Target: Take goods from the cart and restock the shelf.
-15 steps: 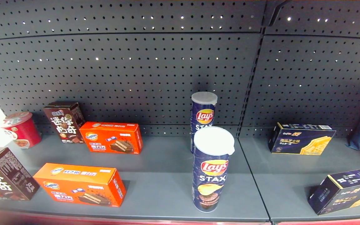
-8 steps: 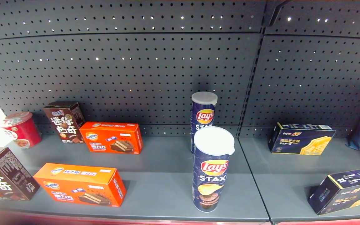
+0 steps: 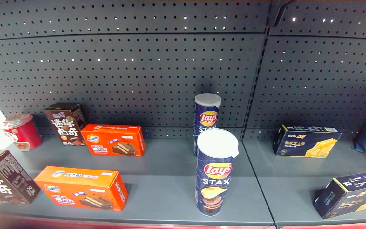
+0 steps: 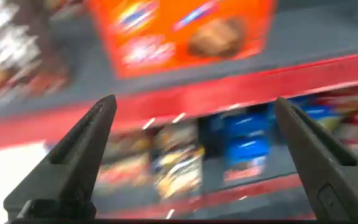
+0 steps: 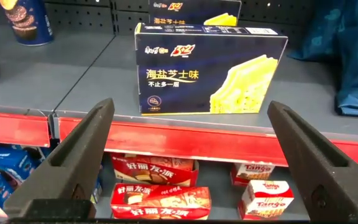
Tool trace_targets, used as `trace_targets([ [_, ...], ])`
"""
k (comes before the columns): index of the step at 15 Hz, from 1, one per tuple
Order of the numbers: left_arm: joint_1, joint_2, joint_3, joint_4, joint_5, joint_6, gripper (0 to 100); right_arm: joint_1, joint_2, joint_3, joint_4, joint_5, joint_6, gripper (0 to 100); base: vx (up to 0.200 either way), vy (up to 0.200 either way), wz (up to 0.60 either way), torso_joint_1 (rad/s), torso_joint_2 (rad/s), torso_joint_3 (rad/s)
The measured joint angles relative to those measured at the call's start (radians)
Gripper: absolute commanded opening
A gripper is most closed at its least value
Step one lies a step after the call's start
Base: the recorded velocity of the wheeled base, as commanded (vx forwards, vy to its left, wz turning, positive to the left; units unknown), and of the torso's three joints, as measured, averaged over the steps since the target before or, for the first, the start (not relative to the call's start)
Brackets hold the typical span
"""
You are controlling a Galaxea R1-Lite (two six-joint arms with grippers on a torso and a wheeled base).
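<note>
On the grey metal shelf point(image 3: 170, 165), before its perforated back panel point(image 3: 122, 79), goods already stand in loose pairs: two tall cylindrical chip cans point(image 3: 216, 178) with plastic lids, two flat orange cardboard boxes point(image 3: 81, 187), two brown cartons point(image 3: 3, 178), two navy biscuit boxes point(image 3: 307, 141), plus one tapered red cup point(image 3: 22, 132). Wide bare gaps suggest restocking is only partly done. Just in front of the shelf, the left gripper point(image 4: 194, 104) and the right gripper point(image 5: 191, 104) hover with jaws spread wide, holding nothing.
</note>
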Motion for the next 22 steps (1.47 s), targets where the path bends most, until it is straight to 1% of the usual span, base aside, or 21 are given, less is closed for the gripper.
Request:
trace_targets([
  [1, 0.011, -0.009, 0.000, 0.004, 0.003, -0.003, 100, 0.000, 0.000, 0.000, 0.001, 0.000, 0.000, 100, 0.000, 0.000, 0.00, 0.000, 0.00, 0.000],
  [2, 0.019, -0.021, -0.001, 0.008, 0.020, -0.007, 100, 0.000, 0.000, 0.000, 0.000, 0.000, 0.001, 100, 0.000, 0.000, 0.00, 0.000, 0.00, 0.000],
  [3, 0.025, -0.032, -0.001, 0.006, 0.058, -0.016, 100, 0.000, 0.000, 0.000, 0.000, -0.001, 0.001, 100, 0.000, 0.000, 0.00, 0.000, 0.00, 0.000],
  [5, 0.045, -0.042, 0.001, -0.002, 0.066, -0.021, 100, 0.001, 0.000, -0.001, 0.000, -0.004, 0.003, 100, 0.000, 0.000, 0.00, 0.000, 0.00, 0.000],
  [6, 0.084, -0.044, 0.002, -0.002, 0.067, -0.022, 100, 0.000, 0.000, -0.001, 0.000, -0.003, 0.003, 100, 0.000, 0.000, 0.00, 0.000, 0.00, 0.000],
  [7, 0.145, -0.044, 0.002, -0.002, 0.052, -0.023, 100, 0.001, 0.000, -0.001, 0.000, -0.003, 0.003, 100, 0.000, 0.000, 0.00, 0.000, 0.00, 0.000],
  [9, 0.316, -0.047, 0.002, -0.002, -0.004, -0.020, 100, 0.000, 0.000, -0.001, 0.000, 0.000, 0.003, 100, 0.000, 0.000, 0.00, 0.000, 0.00, 0.000],
  [10, 0.376, -0.051, 0.002, -0.002, -0.029, -0.017, 100, 0.000, 0.000, -0.001, 0.001, 0.003, 0.003, 100, 0.000, 0.000, 0.00, 0.000, 0.00, 0.000],
  [11, 0.405, -0.057, 0.002, -0.002, -0.057, -0.009, 100, 0.000, 0.000, -0.001, 0.001, 0.010, 0.003, 100, 0.000, 0.000, 0.00, 0.000, 0.00, 0.000],
  [12, 0.410, -0.058, 0.001, 0.000, -0.072, -0.001, 100, 0.000, 0.000, -0.001, 0.003, 0.022, 0.003, 100, 0.000, 0.000, 0.00, 0.000, 0.00, 0.000],
  [13, 0.405, -0.057, 0.000, 0.000, -0.072, -0.001, 100, 0.000, 0.000, -0.002, 0.006, 0.030, 0.003, 100, 0.000, 0.000, 0.00, 0.000, 0.00, 0.000],
  [14, 0.372, -0.055, 0.000, 0.001, -0.070, -0.004, 100, 0.000, 0.000, -0.003, 0.019, 0.032, 0.003, 100, 0.000, 0.000, 0.00, 0.000, 0.00, 0.000],
  [16, 0.219, -0.047, -0.001, 0.003, -0.037, -0.007, 100, 0.000, 0.000, -0.008, 0.028, 0.025, 0.003, 100, 0.000, 0.000, 0.00, 0.000, 0.00, 0.000],
  [17, 0.151, -0.044, -0.001, 0.003, -0.017, -0.009, 100, 0.000, 0.000, -0.009, 0.025, 0.019, 0.003, 100, 0.000, 0.000, 0.00, 0.000, 0.00, 0.000],
  [18, 0.110, -0.046, -0.001, 0.003, -0.003, -0.010, 100, 0.000, 0.000, -0.009, 0.026, 0.014, 0.003, 100, 0.000, 0.000, 0.00, 0.000, 0.00, 0.000],
  [19, 0.108, -0.057, -0.001, 0.001, 0.009, -0.013, 100, 0.000, 0.000, -0.009, 0.026, 0.011, 0.002, 100, 0.000, 0.000, 0.00, 0.000, 0.00, 0.000],
  [21, 0.147, -0.090, 0.002, -0.006, 0.029, -0.017, 100, 0.000, 0.000, -0.010, 0.026, 0.011, 0.002, 100, 0.000, 0.000, 0.00, 0.000, 0.00, 0.000],
  [22, 0.149, -0.103, 0.003, -0.010, 0.034, -0.019, 100, 0.000, 0.000, -0.010, 0.026, 0.010, 0.002, 100, 0.000, 0.000, 0.00, 0.000, 0.00, 0.000],
])
